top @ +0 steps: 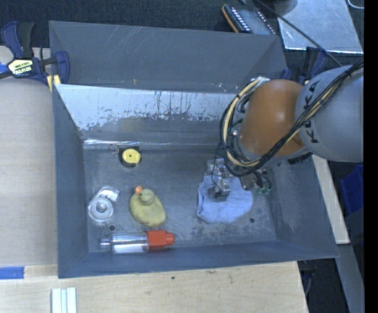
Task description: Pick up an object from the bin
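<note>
Pincer (220, 182) low in right half of bin (175, 64), at upper-left edge of blue cloth (231, 207); rest of cloth toward front-right of it. Pincer width: can't tell. Duck (147, 207), syringe (136, 242) well apart, left. Prob. no side shift needed, just close & lift.

gripper (220, 186) covers the top edge of the blue cloth (233, 208), can't tell whether it's actually got hold of it. orange cover (270, 116) and cables (230, 119) block the bin's (175, 64) back right corner, and the arm (339, 119) runs off the right side
</note>
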You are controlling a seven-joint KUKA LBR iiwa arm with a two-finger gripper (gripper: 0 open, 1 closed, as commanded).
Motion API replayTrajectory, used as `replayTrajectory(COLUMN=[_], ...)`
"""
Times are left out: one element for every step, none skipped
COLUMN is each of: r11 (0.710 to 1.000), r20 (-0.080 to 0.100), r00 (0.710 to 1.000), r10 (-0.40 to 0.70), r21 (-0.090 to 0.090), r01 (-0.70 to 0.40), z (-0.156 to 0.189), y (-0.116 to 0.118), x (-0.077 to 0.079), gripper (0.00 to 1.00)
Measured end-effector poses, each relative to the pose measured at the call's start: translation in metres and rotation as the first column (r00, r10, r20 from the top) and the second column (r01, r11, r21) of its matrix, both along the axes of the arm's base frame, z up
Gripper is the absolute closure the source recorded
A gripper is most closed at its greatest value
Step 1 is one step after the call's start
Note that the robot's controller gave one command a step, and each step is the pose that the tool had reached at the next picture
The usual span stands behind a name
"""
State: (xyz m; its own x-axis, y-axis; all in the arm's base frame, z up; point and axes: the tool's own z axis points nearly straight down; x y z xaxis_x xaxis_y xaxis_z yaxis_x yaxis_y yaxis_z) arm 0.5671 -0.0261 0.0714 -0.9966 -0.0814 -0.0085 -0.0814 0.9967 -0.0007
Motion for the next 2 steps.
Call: replayTrajectory(r11=[1.0,0.999], r20=[0.0,0.007], r00=[1.0,0.999], r10=[0.0,0.036], r21=[0.0,-0.001], r01=[0.0,-0.036], z=[0.0,0.057], y=[0.0,0.01], x=[0.0,0.01], gripper=[1.0,1.0])
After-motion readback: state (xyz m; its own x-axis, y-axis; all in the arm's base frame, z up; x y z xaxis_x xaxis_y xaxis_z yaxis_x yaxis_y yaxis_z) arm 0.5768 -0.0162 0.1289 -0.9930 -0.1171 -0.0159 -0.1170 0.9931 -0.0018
